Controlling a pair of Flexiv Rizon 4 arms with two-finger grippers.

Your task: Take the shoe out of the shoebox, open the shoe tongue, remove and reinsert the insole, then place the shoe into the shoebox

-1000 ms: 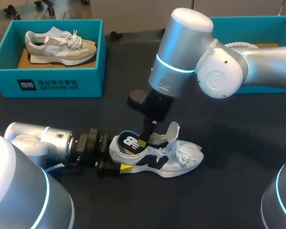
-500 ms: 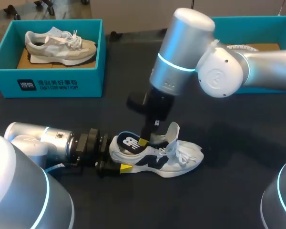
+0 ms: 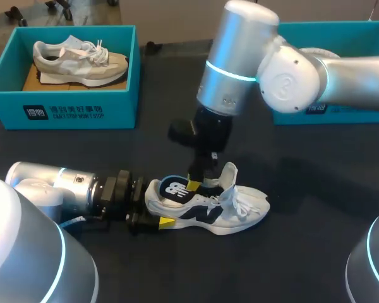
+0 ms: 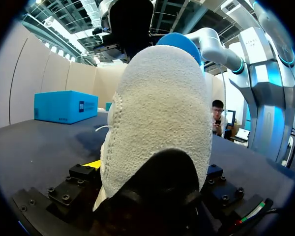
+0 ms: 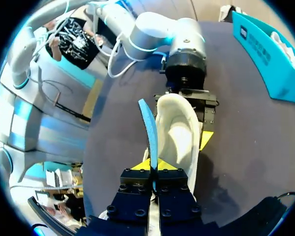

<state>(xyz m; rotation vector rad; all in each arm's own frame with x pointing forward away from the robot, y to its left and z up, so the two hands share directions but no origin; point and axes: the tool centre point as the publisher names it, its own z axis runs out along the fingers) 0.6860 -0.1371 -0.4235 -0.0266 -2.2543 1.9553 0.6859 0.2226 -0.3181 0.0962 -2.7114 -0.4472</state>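
Observation:
A white shoe [image 3: 227, 211] with dark side marks lies on the black table, toe to the right and tongue raised. My left gripper [image 3: 153, 214] comes in from the left with its wide-set fingers on both sides of the heel [image 4: 160, 108]. My right gripper [image 3: 194, 184] hangs over the shoe's opening, shut on the edge of the insole [image 3: 172, 189], black on top with a white logo. In the right wrist view the insole [image 5: 150, 128] shows its blue edge, rising from the shoe [image 5: 179, 132] between the yellow tips of my right gripper [image 5: 153, 166].
A teal shoebox [image 3: 6, 76] at the back left holds a second, grey-white shoe [image 3: 79, 60]. Another teal shoebox [image 3: 341, 110] stands at the back right, partly behind my right arm. Bare black table lies in front of and to the right of the shoe.
My right gripper closed on the insole and rose a little, tilting the insole up out of the shoe. The left arm and the shoe stayed put.

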